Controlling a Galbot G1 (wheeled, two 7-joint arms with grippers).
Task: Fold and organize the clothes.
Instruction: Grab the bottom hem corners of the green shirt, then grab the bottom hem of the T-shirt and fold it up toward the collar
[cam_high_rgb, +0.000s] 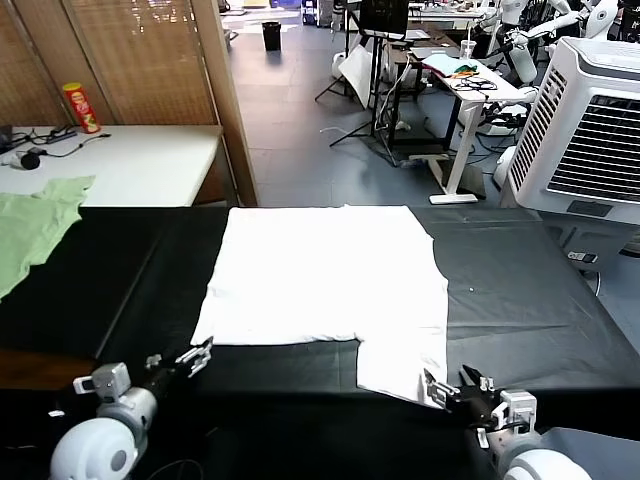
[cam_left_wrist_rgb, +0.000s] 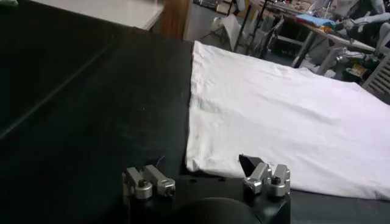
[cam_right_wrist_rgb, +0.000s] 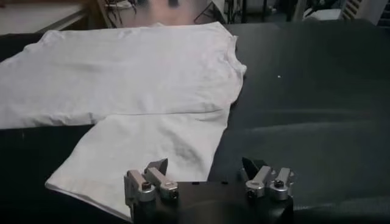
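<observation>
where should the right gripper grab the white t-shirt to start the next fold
Probably the near edge of the flap of the white T-shirt that sticks out toward the robot, approached low from the near side. That corner lies flat on the black table, directly ahead of the open right gripper. The left gripper is open by the opposite near corner.

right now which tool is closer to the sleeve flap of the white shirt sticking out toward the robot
Right. The right tool sits at the near edge of that flap of the white T-shirt; the left tool is off past the shirt's opposite near corner.

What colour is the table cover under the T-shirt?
Black; the table cover under the white T-shirt shows best in the head view.
</observation>
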